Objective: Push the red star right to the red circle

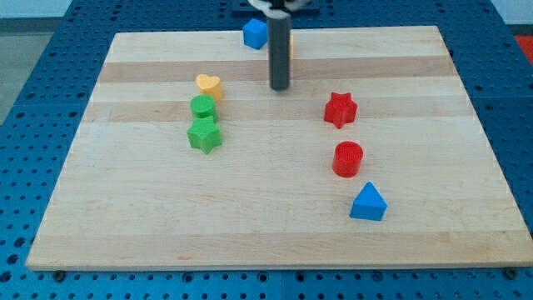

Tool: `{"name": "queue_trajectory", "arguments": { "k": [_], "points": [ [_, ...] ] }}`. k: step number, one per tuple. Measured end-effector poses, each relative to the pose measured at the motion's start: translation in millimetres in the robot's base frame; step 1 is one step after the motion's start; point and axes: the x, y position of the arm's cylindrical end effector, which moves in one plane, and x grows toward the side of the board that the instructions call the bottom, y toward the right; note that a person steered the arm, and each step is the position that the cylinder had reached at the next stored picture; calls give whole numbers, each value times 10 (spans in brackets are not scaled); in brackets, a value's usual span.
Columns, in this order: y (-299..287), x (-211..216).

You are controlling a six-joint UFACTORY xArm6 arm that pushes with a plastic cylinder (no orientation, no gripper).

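The red star (pixel 340 109) lies on the wooden board (pixel 150 217), right of centre. The red circle (pixel 348 158) sits just below it toward the view's bottom, a small gap between them. My tip (pixel 279 87) is the lower end of a dark upright rod. It rests on the board up and to the left of the red star, about a block and a half away, touching no block.
A blue cube (pixel 255 33) sits at the view's top beside the rod. A yellow heart (pixel 208 85), a green circle (pixel 201 106) and a green star (pixel 204 135) form a column on the left. A blue triangle (pixel 368 202) lies below the red circle.
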Motion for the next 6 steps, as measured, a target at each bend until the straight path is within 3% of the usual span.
{"name": "queue_trajectory", "arguments": {
  "k": [3, 5, 6],
  "points": [
    [1440, 925],
    [1329, 874],
    [854, 631]
  ]
}}
